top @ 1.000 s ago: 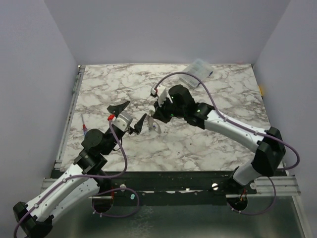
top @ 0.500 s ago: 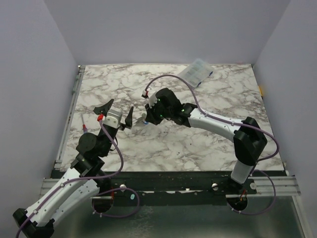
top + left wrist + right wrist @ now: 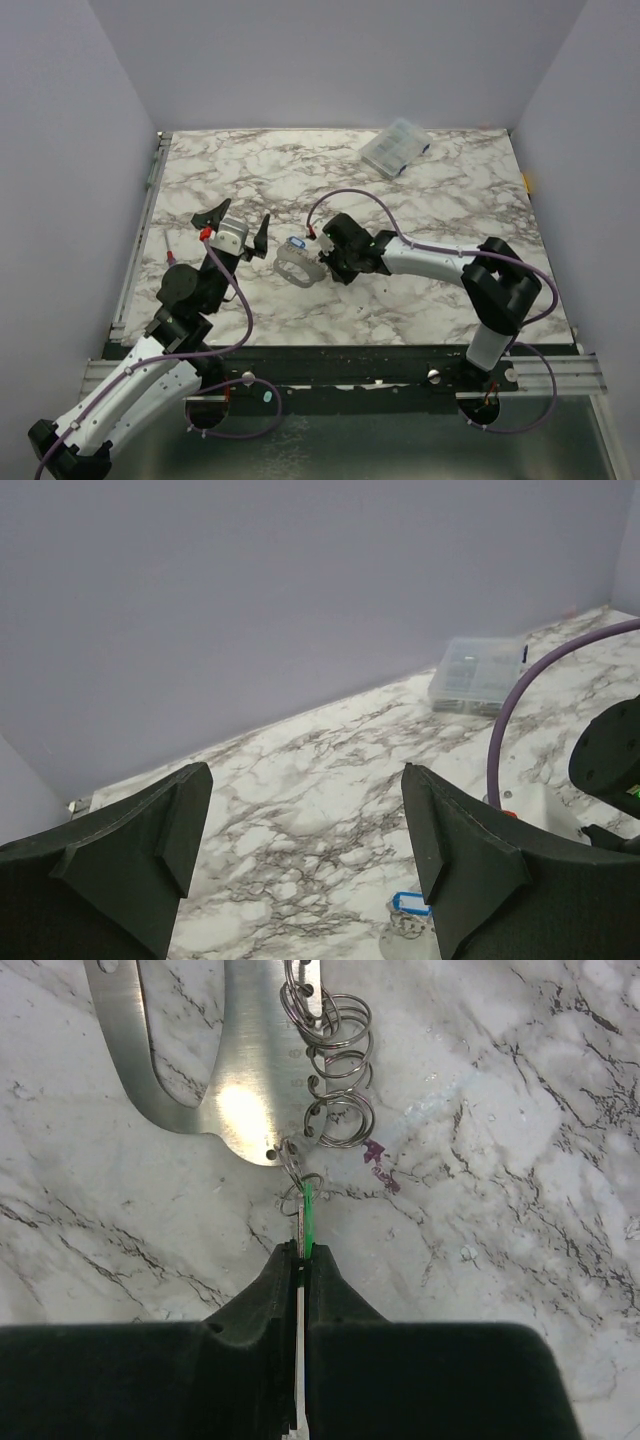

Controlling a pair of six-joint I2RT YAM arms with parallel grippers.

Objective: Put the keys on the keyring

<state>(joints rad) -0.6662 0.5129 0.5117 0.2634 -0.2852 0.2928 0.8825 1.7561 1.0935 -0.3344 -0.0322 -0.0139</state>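
On the white-and-grey marbled table we see the keyring, a flat, shiny, curved steel band, lying near the middle, between the two arms. In the right wrist view the keyring fills the upper left. A chain of small wire split rings hangs along its right edge.

The right gripper reaches in low from the right. Its jaws are pressed together on the small key with the bright green plastic head. The right wrist view shows the right gripper pinching that key edge-on. The key's free end points at the lower edge of the band, where a little wire ring meets it. We cannot tell whether that ring is threaded through the band's hole. A small purple mark sits on the marble just right of it.

The second small key, with a blue plastic head, lies at the far end of the keyring. We see it again low in the left wrist view.

The left gripper hovers above the table to the left of the keyring, with its black fingers spread wide and nothing between them.

A clear plastic compartment box rests near the far edge, well apart from everything else.
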